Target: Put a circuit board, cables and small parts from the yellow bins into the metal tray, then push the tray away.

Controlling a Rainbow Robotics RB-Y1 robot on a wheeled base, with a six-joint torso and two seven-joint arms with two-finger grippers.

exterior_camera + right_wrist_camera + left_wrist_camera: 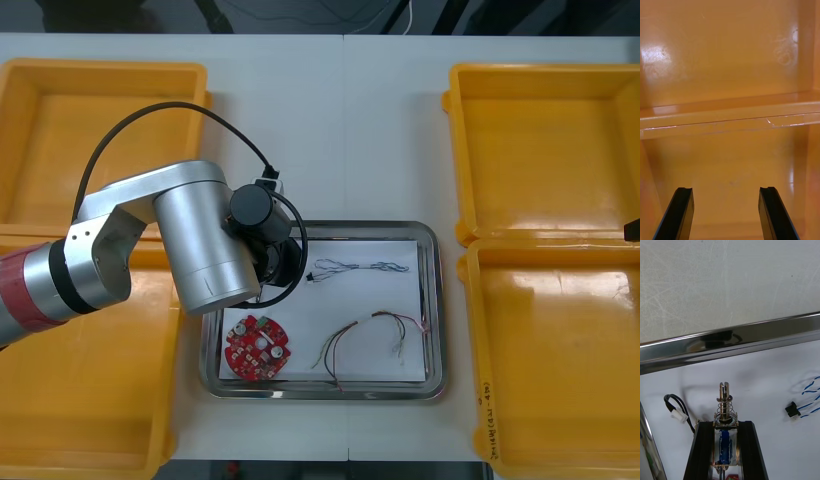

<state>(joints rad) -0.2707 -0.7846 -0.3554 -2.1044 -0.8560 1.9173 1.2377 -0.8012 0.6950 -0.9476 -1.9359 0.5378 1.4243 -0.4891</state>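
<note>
Left end effector [726,426]: it is pinching a small metal part [726,405], with its black fingers [702,450] standing apart by the part's width. It is hanging over the far left corner of the metal tray [432,300], just inside the far rim.
Small metal part: a blue-wound core is sitting in a bright frame, and a coil spring and a slotted pin are sticking out past the fingertips. It looks rigid, hard and narrow. I cannot tell whether it is touching the white lining [390,300] yet.
Step in hand: this looks like the placing of the small part in the tray.
Next move: it is calling for a short lowering, a parting of the fingers and a straight lift. That way the black cable [675,407], with its white plug just left of the fingers, is not getting dragged.
Tray contents: the round red circuit board [257,347] is lying in the near left corner. The thin, twisted blue and white cable [360,267] is lying toward the far side. The limp red and yellow cable [365,335] is curling near the middle.
Tray: it is a shiny, mirror-like metal rectangle with rounded corners.
Right end effector [725,189]: it is spread with nothing between the fingers, waiting over the yellow bins [540,150] at the right.
Bins: they are showing smooth, glossy plastic with raised rims.
Tabletop [330,130]: it is pale, matt and finely scratched.
Remaining: the push is not yet done.
</note>
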